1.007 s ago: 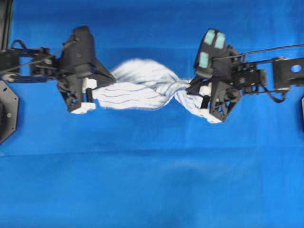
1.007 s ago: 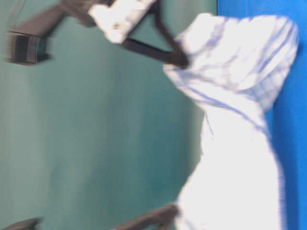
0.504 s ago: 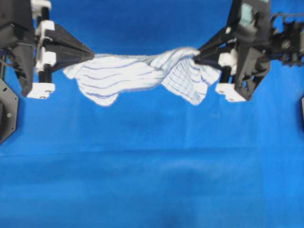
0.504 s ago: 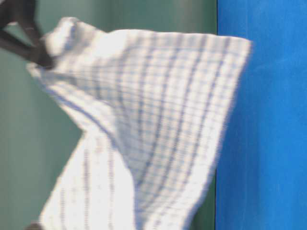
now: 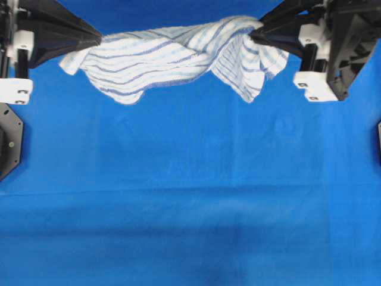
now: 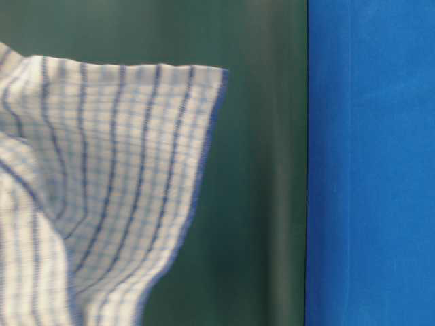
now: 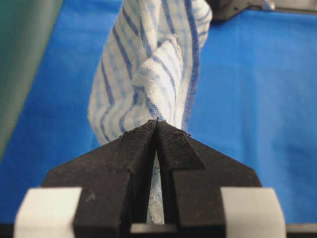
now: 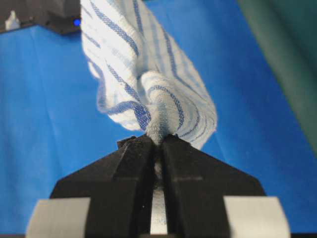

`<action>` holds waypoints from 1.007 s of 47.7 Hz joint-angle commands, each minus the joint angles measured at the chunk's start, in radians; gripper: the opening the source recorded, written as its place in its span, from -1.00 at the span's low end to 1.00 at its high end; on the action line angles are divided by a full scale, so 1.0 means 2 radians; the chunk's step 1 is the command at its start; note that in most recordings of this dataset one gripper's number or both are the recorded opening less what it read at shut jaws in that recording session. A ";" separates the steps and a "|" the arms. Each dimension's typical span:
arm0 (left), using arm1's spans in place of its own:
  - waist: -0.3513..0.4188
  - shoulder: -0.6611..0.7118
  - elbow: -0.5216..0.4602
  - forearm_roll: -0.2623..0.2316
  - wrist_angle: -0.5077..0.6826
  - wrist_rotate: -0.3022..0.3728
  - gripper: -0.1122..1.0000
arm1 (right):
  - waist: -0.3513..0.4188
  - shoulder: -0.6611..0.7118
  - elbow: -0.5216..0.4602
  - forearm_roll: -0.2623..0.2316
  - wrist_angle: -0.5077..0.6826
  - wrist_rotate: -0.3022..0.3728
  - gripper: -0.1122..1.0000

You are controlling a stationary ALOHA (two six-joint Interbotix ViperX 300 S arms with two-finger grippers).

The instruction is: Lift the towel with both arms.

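Observation:
The towel [image 5: 172, 56], white with blue check stripes, hangs in the air between both arms, stretched across the top of the overhead view and sagging in the middle. My left gripper [image 5: 98, 40] is shut on its left end, and my right gripper [image 5: 253, 33] is shut on its bunched right end. The left wrist view shows the towel [image 7: 151, 64] pinched at my left gripper [image 7: 157, 124]. In the right wrist view a thick fold of towel [image 8: 148, 74] is clamped in my right gripper [image 8: 159, 139]. A hanging corner of the towel [image 6: 102, 197] fills the left of the table-level view.
A blue cloth [image 5: 190, 196] covers the table below the towel. A black mount [image 5: 9, 140] sits at the table's left edge. The table-level view shows a dark green backdrop [image 6: 265, 170] behind the towel.
Both arms have risen and moved apart with the towel, drawing it from a twisted bundle near the table into a wider hanging span. Both grips have held.

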 commanded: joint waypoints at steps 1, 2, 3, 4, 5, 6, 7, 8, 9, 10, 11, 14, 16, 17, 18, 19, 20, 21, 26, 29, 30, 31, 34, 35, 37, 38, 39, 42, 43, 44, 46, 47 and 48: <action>-0.001 -0.001 -0.026 0.001 0.005 0.000 -0.78 | 0.005 -0.010 -0.020 -0.002 0.005 -0.007 -0.71; -0.001 -0.001 -0.027 0.001 0.008 0.000 -0.78 | 0.006 -0.010 -0.021 -0.002 0.005 -0.009 -0.71; -0.001 -0.001 -0.028 0.001 0.008 0.000 -0.78 | 0.007 -0.010 -0.021 -0.002 0.005 -0.011 -0.71; -0.001 0.000 -0.028 0.001 0.009 0.000 -0.78 | 0.009 -0.010 -0.021 -0.002 0.005 -0.015 -0.71; -0.001 0.000 -0.028 0.001 0.011 0.002 -0.78 | 0.009 -0.009 -0.020 -0.002 0.005 -0.015 -0.71; -0.001 0.000 -0.028 0.001 0.012 0.003 -0.78 | 0.012 -0.009 -0.020 -0.002 0.005 -0.018 -0.71; -0.001 0.001 -0.027 0.001 0.012 0.004 -0.78 | 0.012 -0.009 -0.021 -0.001 0.005 -0.020 -0.71; -0.001 0.002 -0.028 0.001 0.013 0.005 -0.78 | 0.013 -0.009 -0.020 -0.002 0.005 -0.021 -0.71; -0.001 0.002 -0.028 0.001 0.013 0.006 -0.78 | 0.014 -0.009 -0.021 -0.002 0.005 -0.023 -0.71; -0.001 0.002 -0.028 0.001 0.013 0.008 -0.78 | 0.014 -0.009 -0.021 -0.002 0.004 -0.025 -0.71; -0.001 0.002 -0.028 0.001 0.012 0.008 -0.78 | 0.014 -0.010 -0.021 -0.002 0.003 -0.025 -0.71; -0.002 0.003 -0.028 0.001 0.010 0.012 -0.78 | 0.014 -0.009 -0.021 -0.002 0.003 -0.028 -0.71; -0.002 0.003 -0.028 0.001 0.008 0.015 -0.78 | 0.014 -0.009 -0.020 -0.002 0.003 -0.030 -0.71; -0.002 0.003 -0.028 0.001 0.007 0.015 -0.78 | 0.014 -0.009 -0.020 -0.002 0.004 -0.031 -0.71; -0.002 0.003 -0.028 0.001 0.006 0.015 -0.78 | 0.014 -0.009 -0.020 -0.002 0.004 -0.034 -0.71; -0.002 0.003 -0.028 0.002 0.005 0.016 -0.78 | 0.014 -0.009 -0.020 -0.002 0.005 -0.036 -0.71; -0.002 0.003 -0.028 0.001 0.005 0.016 -0.78 | 0.015 -0.009 -0.020 -0.002 0.005 -0.039 -0.71; -0.002 0.003 -0.028 0.001 0.004 0.016 -0.78 | 0.015 -0.009 -0.019 -0.002 0.005 -0.043 -0.71; -0.002 0.003 -0.028 0.001 0.002 0.017 -0.78 | 0.018 -0.009 -0.018 0.001 0.005 -0.058 -0.71; -0.002 0.003 -0.028 0.001 -0.002 0.017 -0.78 | 0.018 -0.009 -0.018 0.002 0.005 -0.063 -0.71; -0.002 0.002 -0.028 0.001 -0.002 0.017 -0.78 | 0.018 -0.009 -0.018 0.002 0.004 -0.064 -0.71; -0.002 0.002 -0.027 0.001 -0.003 0.017 -0.78 | 0.018 -0.008 -0.017 0.002 0.004 -0.065 -0.71; -0.002 0.002 -0.027 0.001 -0.004 0.016 -0.78 | 0.018 -0.008 -0.015 0.002 0.003 -0.066 -0.70; -0.002 0.002 -0.026 0.001 -0.004 0.016 -0.77 | 0.018 -0.008 -0.014 0.002 0.003 -0.066 -0.70; -0.002 0.002 -0.025 0.001 -0.005 0.016 -0.75 | 0.018 -0.008 -0.012 0.002 0.004 -0.065 -0.70; -0.002 0.001 -0.024 0.001 -0.005 0.015 -0.70 | 0.018 -0.008 -0.012 0.002 0.003 -0.064 -0.69; -0.002 0.001 -0.023 0.001 -0.005 0.015 -0.63 | 0.017 -0.008 -0.012 0.002 0.003 -0.061 -0.68; -0.002 0.001 -0.020 0.001 -0.011 0.013 -0.34 | 0.018 -0.008 -0.010 -0.001 0.003 -0.060 -0.39; -0.002 0.001 -0.019 0.001 -0.013 0.013 -0.22 | 0.017 -0.008 -0.010 -0.002 0.003 -0.059 -0.27; -0.002 0.001 -0.018 0.001 -0.017 0.012 -0.11 | 0.018 -0.008 -0.011 -0.002 0.003 -0.059 -0.16; -0.002 0.000 -0.017 0.001 -0.023 0.012 0.12 | 0.018 -0.008 -0.010 -0.002 0.003 -0.060 0.06; -0.004 0.000 -0.016 0.001 -0.025 0.012 0.24 | 0.018 -0.008 -0.010 -0.003 0.002 -0.060 0.17; -0.005 -0.001 -0.015 0.001 -0.028 0.012 0.35 | 0.018 -0.008 -0.010 -0.004 0.003 -0.060 0.26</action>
